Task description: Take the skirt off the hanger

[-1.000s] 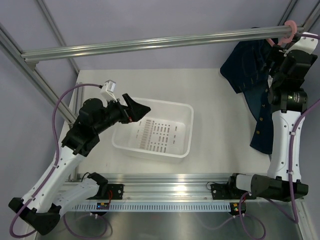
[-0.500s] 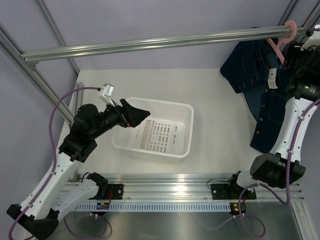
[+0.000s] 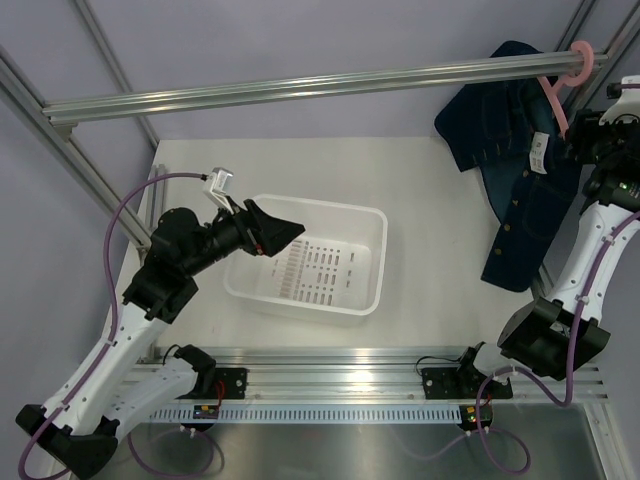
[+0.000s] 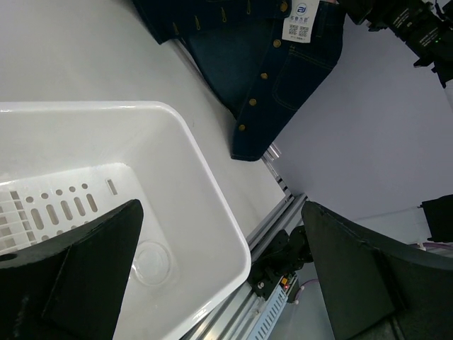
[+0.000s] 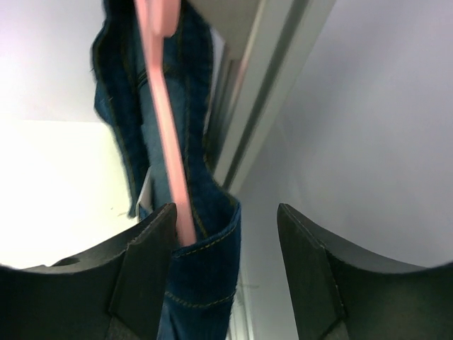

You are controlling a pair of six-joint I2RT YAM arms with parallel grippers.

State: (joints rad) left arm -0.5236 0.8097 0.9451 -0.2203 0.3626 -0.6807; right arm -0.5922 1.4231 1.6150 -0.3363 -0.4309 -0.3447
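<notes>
Up at two o'clock in the top view, the skirt (image 3: 520,200) hangs on the hanger (image 3: 555,105), which is hooked over the rail (image 3: 300,88). The right gripper (image 5: 226,212) stands parted, with the skirt's edge and the hanger's pink arm between its fingers, not clamped. Near the middle, the left gripper (image 4: 221,209) gapes wide above the white bin (image 3: 370,290).

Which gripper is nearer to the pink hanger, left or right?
Right. The right gripper is up at the hanger, its pink arm beside one finger. The left gripper hovers above the white bin, far away.
</notes>
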